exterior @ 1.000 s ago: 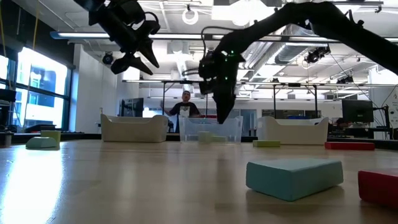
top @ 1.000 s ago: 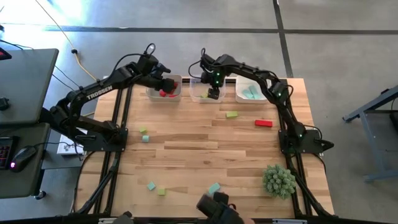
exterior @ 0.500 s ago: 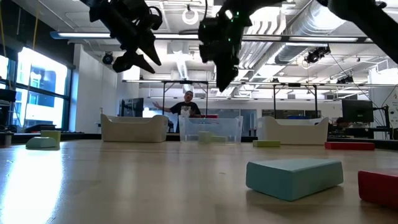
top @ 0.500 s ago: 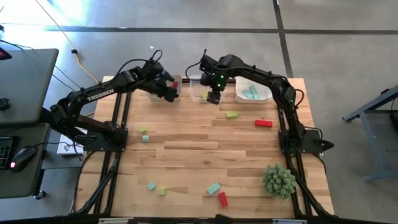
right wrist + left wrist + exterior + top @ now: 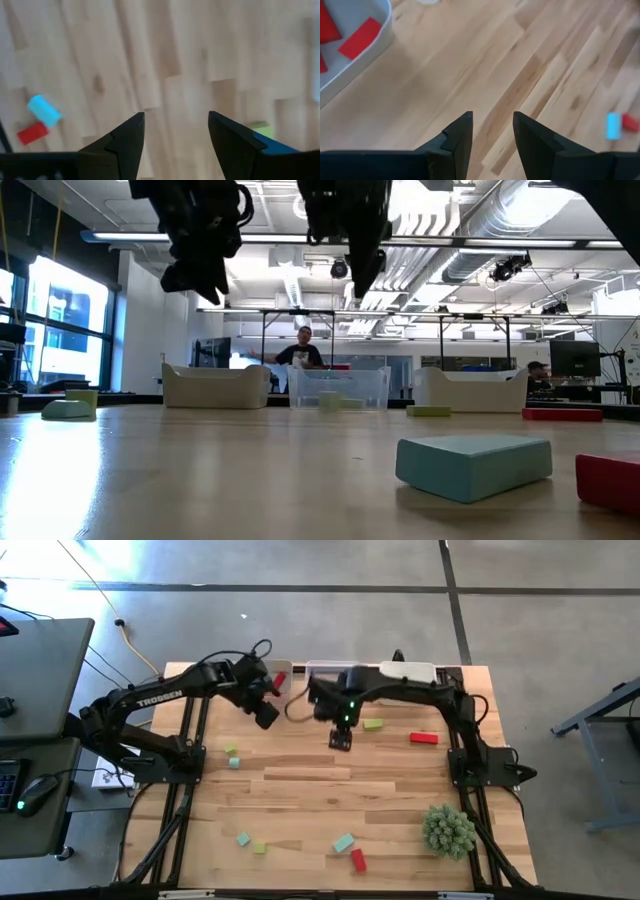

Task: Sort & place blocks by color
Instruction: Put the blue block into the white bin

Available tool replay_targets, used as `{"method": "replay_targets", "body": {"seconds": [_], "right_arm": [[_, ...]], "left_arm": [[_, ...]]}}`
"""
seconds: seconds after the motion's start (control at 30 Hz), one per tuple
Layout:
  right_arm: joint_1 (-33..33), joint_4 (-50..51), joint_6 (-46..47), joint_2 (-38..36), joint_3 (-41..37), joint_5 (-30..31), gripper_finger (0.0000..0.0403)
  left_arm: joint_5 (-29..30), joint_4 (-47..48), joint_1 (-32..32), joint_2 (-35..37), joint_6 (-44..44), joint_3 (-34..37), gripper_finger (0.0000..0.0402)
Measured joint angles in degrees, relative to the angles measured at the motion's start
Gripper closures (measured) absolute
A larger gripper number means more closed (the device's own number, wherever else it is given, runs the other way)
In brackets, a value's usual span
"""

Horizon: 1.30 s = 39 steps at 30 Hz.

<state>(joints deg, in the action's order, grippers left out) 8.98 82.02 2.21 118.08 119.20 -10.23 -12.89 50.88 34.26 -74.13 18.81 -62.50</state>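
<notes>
Above the wooden table (image 5: pixel 300 775), my left gripper (image 5: pixel 266 715) hangs with its fingers spread and nothing between them, just in front of the bin (image 5: pixel 350 55) that holds red blocks (image 5: pixel 360 37). My right gripper (image 5: pixel 340 738) hovers over bare wood near the table's middle, fingers also apart and empty, with a yellow-green block (image 5: pixel 373 724) just beside it and a red block (image 5: pixel 424 738) farther right. 2 small blocks, 1 yellow-green (image 5: pixel 231 749) and 1 teal (image 5: pixel 234 762), lie by my left arm's base. Near the front edge sit a teal block (image 5: pixel 243 838), a yellow-green one (image 5: pixel 260 847), another teal block (image 5: pixel 344 842) and a red one (image 5: pixel 358 860). A spiky green plant ball (image 5: pixel 448 830) rests at the front right.
</notes>
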Motion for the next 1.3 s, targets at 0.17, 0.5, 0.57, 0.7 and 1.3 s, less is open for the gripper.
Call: {"method": "replay_targets", "body": {"seconds": [0.17, 0.5, 0.57, 0.7, 1.3], "right_arm": [[-6.6, 0.3, 3.9, 0.0, 0.0, 0.3, 0.0199], [-17.5, -0.3, 7.0, 0.0, 0.0, 0.5, 0.0199], [-19.2, -1.1, 7.6, 0.0, 0.0, 1.3, 0.0199], [-22.5, -1.7, 7.9, 0.1, 0.0, 4.1, 0.0199], [-32.9, -7.9, 7.8, 1.5, 0.0, 6.0, 0.0169]], "left_arm": [[3.2, 2.7, -4.0, 0.2, -1.0, 0.0, 0.0271], [5.1, 2.9, -11.2, 0.2, 0.2, 0.0, 0.0271], [5.2, 2.9, -12.5, 0.2, 0.9, 0.0, 0.0271], [5.2, 2.9, -15.1, 0.2, 2.2, 0.0, 0.0271], [5.2, 2.8, -24.3, 0.2, 12.5, 0.0, 0.0271]]}}
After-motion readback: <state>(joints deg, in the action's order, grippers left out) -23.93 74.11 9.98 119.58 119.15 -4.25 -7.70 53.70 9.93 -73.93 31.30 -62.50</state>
